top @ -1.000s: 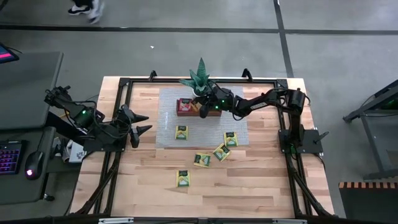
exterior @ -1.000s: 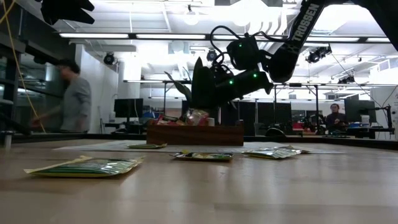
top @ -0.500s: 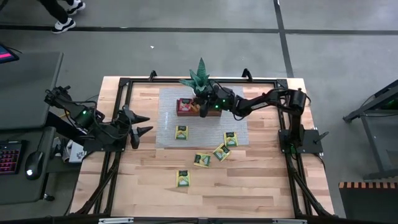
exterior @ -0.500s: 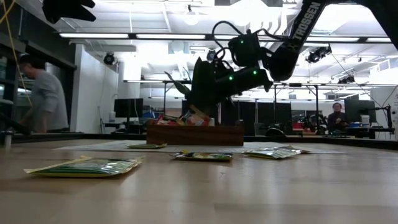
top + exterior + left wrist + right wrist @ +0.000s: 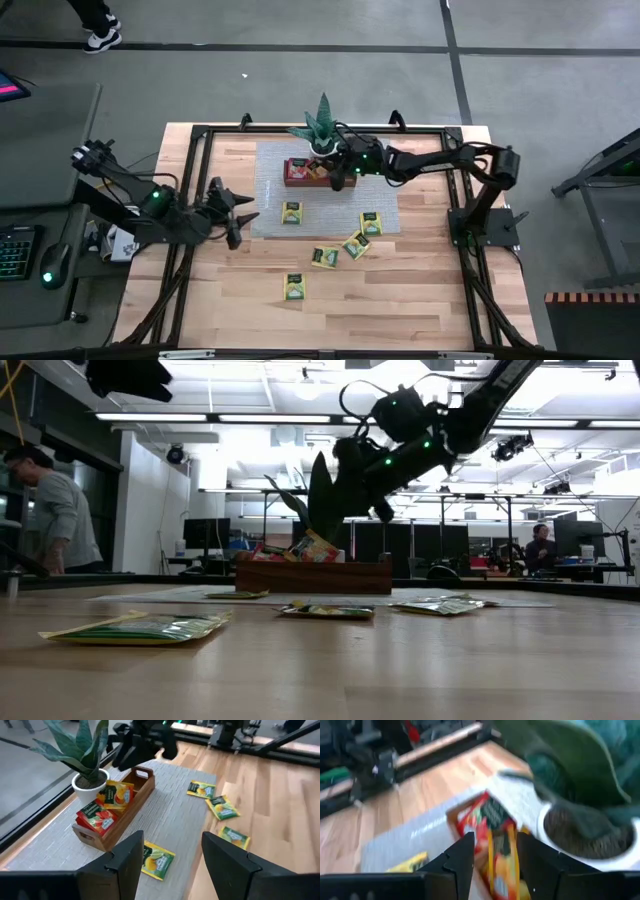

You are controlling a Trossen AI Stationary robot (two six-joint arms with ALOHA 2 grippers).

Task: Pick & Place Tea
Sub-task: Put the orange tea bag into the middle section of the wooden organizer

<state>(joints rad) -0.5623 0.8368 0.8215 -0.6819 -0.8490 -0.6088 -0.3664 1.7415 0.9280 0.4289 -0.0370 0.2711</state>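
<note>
Right gripper (image 5: 343, 178): your jaws stand apart, empty, above the tray (image 5: 318, 173) at upper centre
Left gripper (image 5: 240, 211): jaws apart, centre left
Tea (image 5: 293, 212): green packets on tabletop

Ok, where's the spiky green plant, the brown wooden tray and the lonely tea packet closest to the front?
spiky green potted plant (image 5: 322, 122), high view, its leaves
brown wooden tray (image 5: 131, 797), left wrist view, side wall
green-yellow tea packet (image 5: 294, 287), high view, its middle
</note>
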